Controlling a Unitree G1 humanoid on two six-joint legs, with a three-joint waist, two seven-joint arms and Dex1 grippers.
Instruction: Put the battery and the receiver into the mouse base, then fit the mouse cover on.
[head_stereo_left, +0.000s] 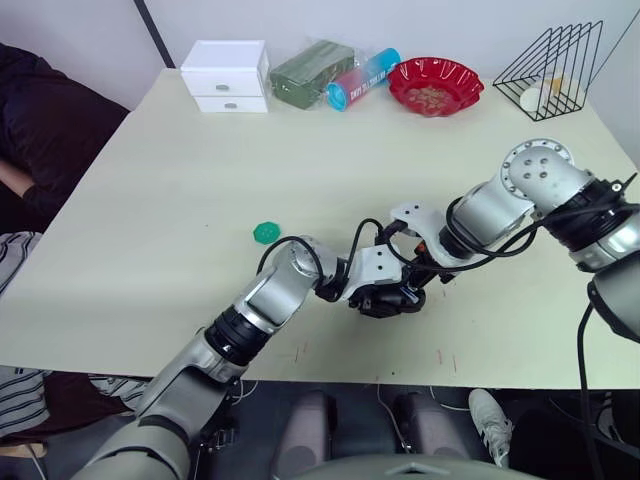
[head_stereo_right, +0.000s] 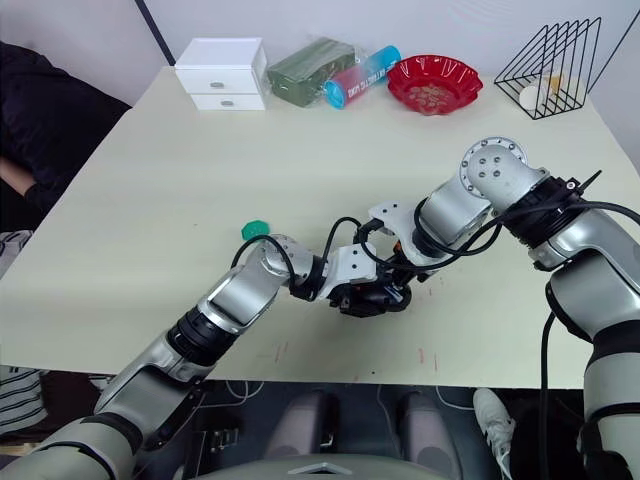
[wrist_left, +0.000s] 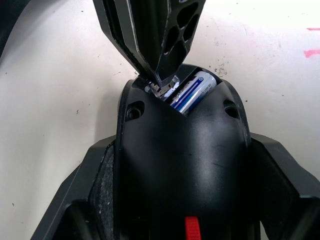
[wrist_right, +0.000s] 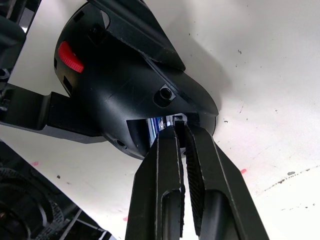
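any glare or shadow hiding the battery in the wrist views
Left wrist view: the battery is clearly lit, with soft sheen on the mouse base. Right wrist view: it sits in shadow behind the right gripper, with just a blue sliver showing.

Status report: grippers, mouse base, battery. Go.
Left gripper clamps the mouse base on both sides. Right gripper shut, tips inside the base's open compartment. Battery lies in that compartment. Nothing in the way.

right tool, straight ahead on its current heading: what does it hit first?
Most likely the mouse base: the right tool, fingers together, already points into its open bay beside the battery. Whether it touches yet is unclear.
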